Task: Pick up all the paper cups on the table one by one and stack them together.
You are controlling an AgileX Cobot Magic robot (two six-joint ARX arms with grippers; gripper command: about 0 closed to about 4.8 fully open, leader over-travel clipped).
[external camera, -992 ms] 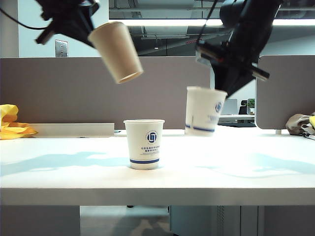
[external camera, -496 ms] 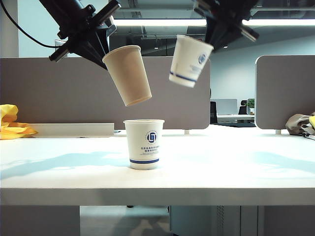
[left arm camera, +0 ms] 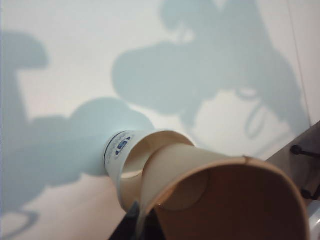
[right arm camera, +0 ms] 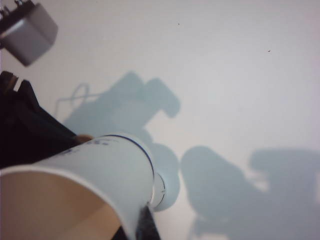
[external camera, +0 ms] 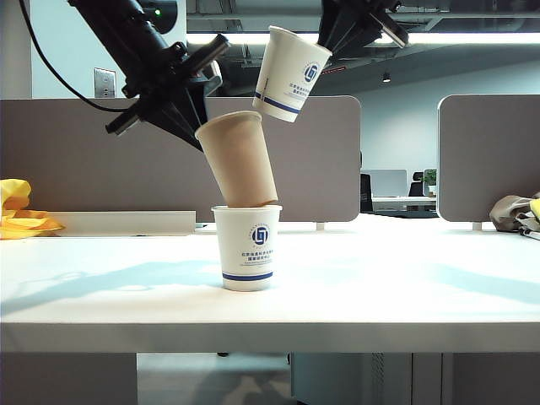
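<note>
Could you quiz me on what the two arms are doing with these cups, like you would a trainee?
1. True or false: the brown cup sits fully nested and upright in the standing white cup.
2. Which gripper holds the raised white cup: A left, B right?
3. How many cups rest on the table?

Key
1. False: it is tilted, with only its base at that cup's mouth.
2. B: the right gripper holds it high, above the brown cup.
3. One.
</note>
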